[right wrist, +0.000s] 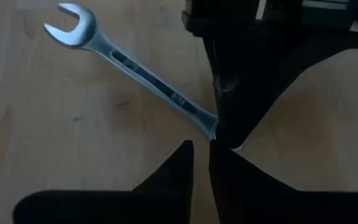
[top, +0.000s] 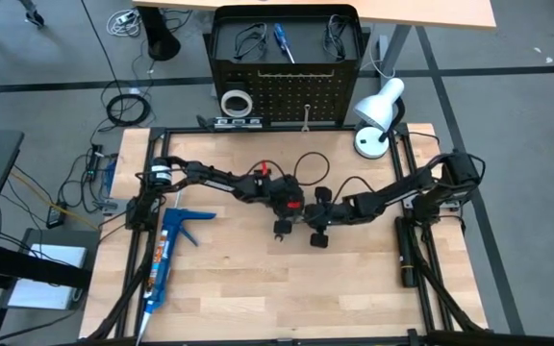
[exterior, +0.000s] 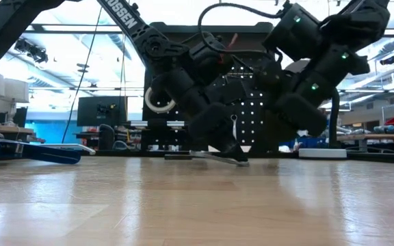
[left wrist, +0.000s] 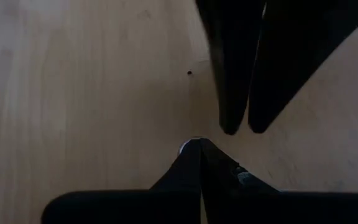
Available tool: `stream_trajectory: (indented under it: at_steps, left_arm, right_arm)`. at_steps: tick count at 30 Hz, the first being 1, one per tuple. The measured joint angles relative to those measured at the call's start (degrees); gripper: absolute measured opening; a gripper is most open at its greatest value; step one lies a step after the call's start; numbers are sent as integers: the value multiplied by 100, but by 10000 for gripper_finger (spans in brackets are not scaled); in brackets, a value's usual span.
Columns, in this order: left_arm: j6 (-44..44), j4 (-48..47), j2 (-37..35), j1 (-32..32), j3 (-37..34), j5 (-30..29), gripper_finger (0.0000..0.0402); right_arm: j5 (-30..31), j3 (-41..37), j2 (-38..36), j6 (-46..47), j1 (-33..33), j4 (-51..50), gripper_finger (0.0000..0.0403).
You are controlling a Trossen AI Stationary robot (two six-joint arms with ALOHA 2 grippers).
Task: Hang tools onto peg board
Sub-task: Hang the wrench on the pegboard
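While both arms meet at the middle of the high view's wooden table (top: 258,288), the left gripper (top: 284,227) pinches one end of a silver wrench (right wrist: 129,65), its fingers closed on it. The right gripper (top: 317,236), just beside it at centre, has its fingers nearly together, gripping nothing visible. A blue caulking gun (top: 166,252) lies at the lower left. Farther back, at top centre, stands the peg board (top: 287,82), bearing a white tape ring (top: 235,101), another wrench (top: 307,118) and a blue-handled screwdriver (top: 282,40). A white desk lamp (top: 377,115) sits to its right.
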Motion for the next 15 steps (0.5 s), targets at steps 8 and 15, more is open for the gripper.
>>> stream_trajectory:
  at_steps: [8,15]
  left_arm:
    - [-2,-111,-302,-4,-15,-379,0]
    - [-17,-351,-635,-54,-7,-473,0]
  right_arm:
    - [143,2,-145,40,96,-35,44]
    - [150,2,-146,34,35,45,44]
